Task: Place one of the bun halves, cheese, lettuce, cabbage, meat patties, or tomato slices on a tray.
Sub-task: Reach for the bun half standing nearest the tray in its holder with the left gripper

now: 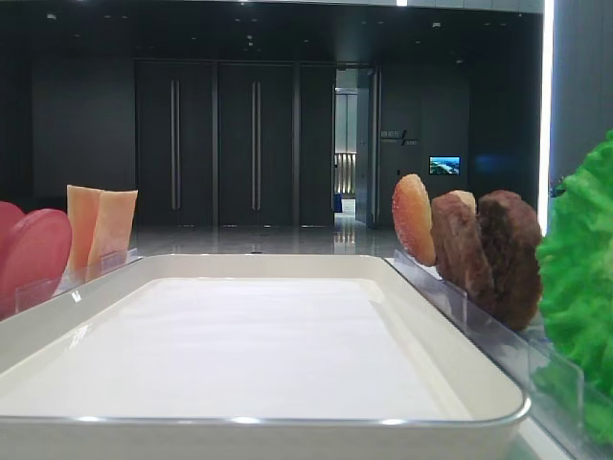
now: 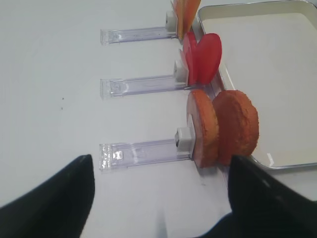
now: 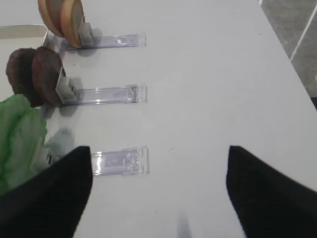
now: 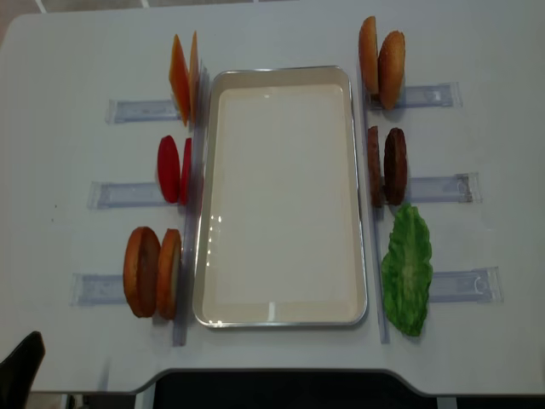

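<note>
Two bun halves stand on edge left of the tray, light, stiff, best pinched across the faces; both grippers hang apart, empty.

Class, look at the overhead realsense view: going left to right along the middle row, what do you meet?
tomato slices → tray → meat patties

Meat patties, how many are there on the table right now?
2 meat patties: both stand on edge in the middle holder right of the tray, one nearest the tray, the other just outside it.
</note>
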